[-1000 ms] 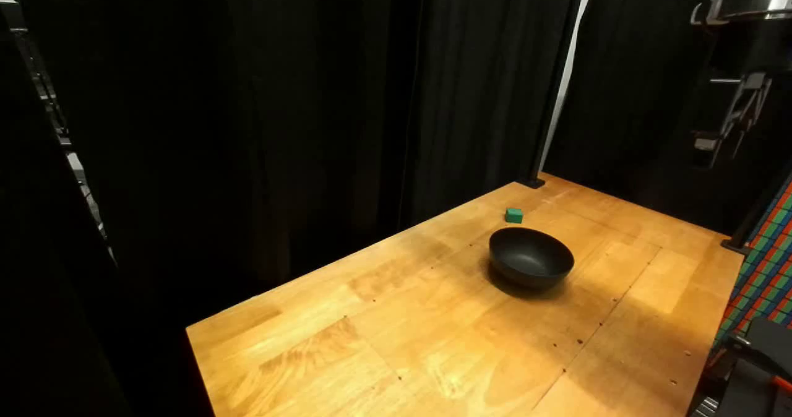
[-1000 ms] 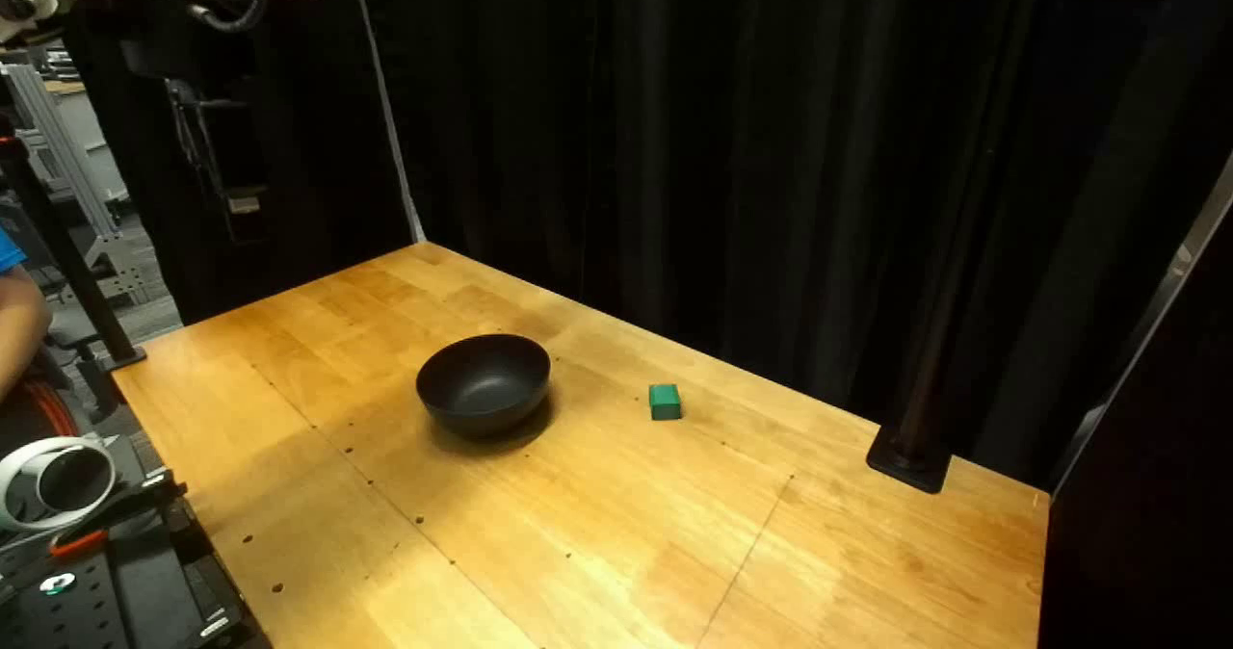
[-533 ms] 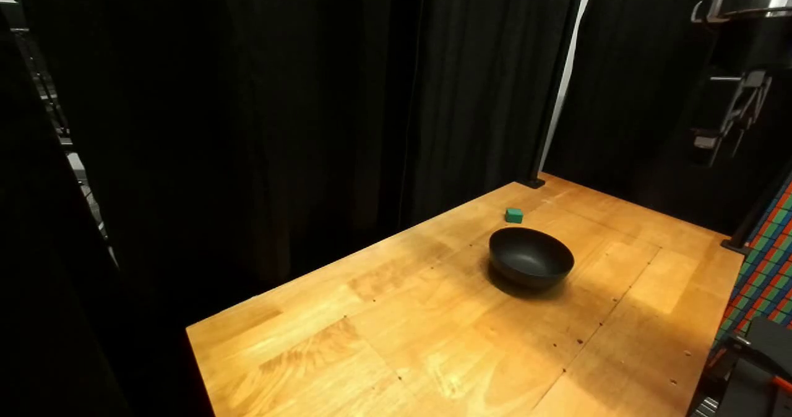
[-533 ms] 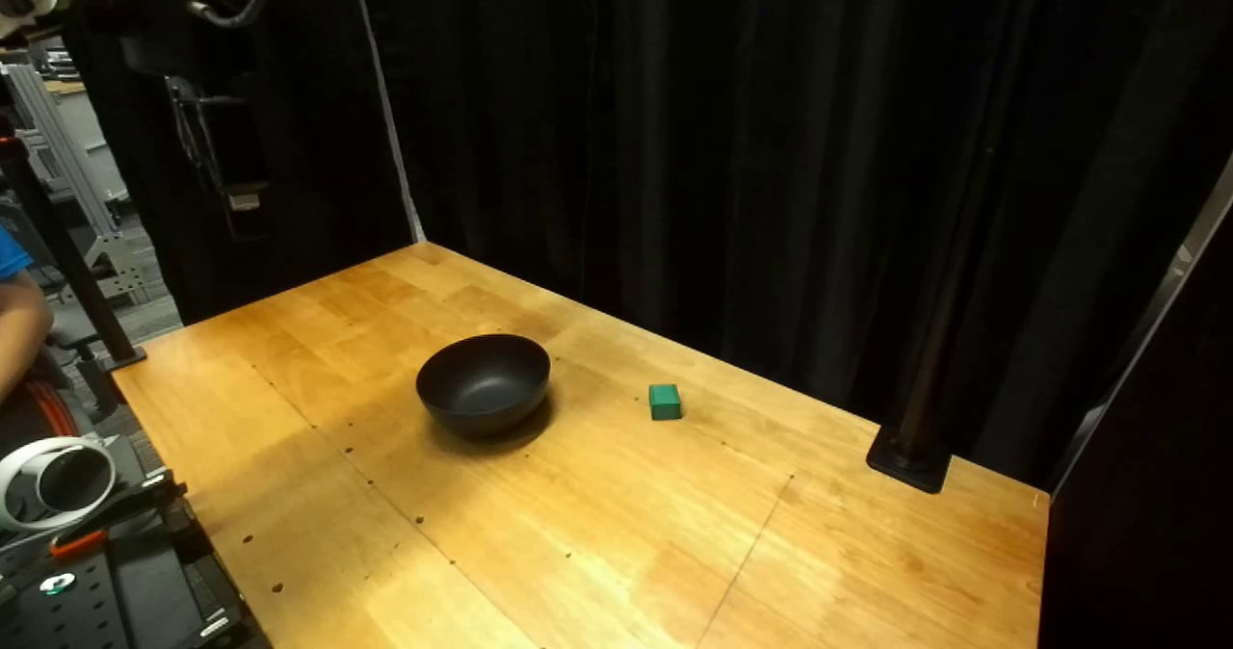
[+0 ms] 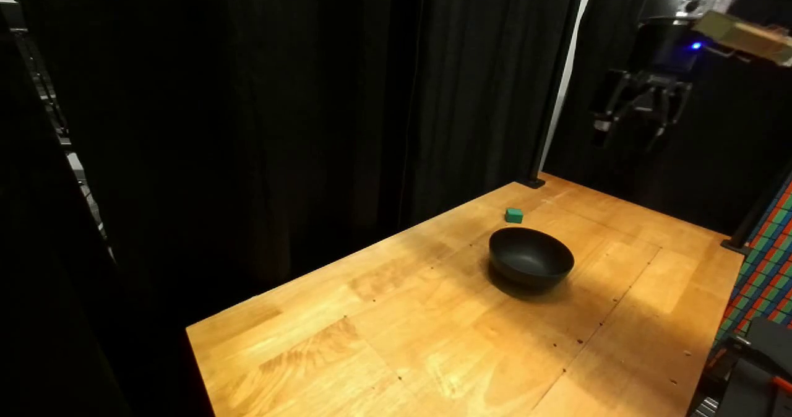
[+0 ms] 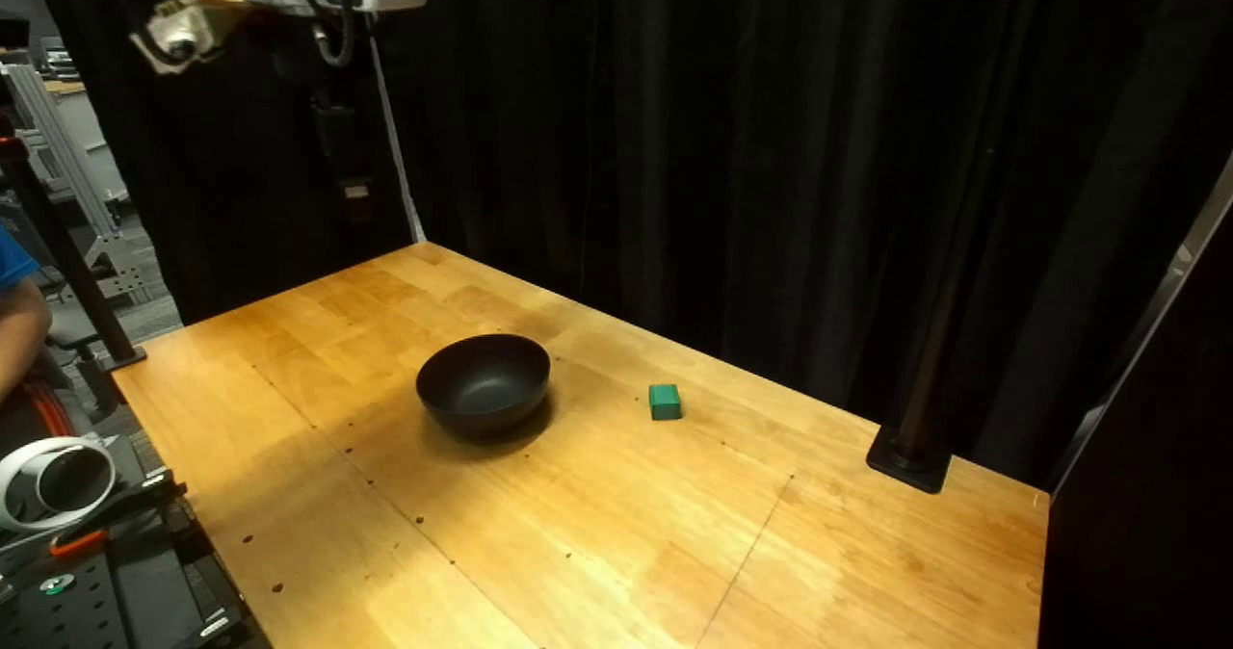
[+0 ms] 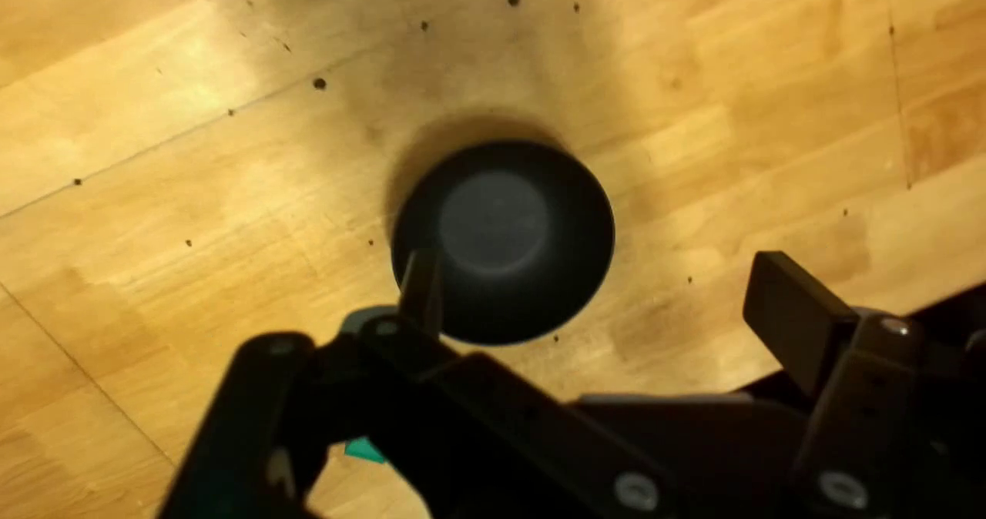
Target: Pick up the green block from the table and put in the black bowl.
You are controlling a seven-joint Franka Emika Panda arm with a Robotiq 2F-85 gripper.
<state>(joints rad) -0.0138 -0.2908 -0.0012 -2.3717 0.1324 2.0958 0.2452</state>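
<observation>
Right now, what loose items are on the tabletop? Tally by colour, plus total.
Green: 1 (block)
Black: 1 (bowl)
Total: 2, both resting on the table, the block beside the bowl with a gap between them.

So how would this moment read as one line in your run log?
gripper: open, above table, holding nothing | block: on table, apart from bowl | bowl: upright on table | pick: not yet done
</observation>
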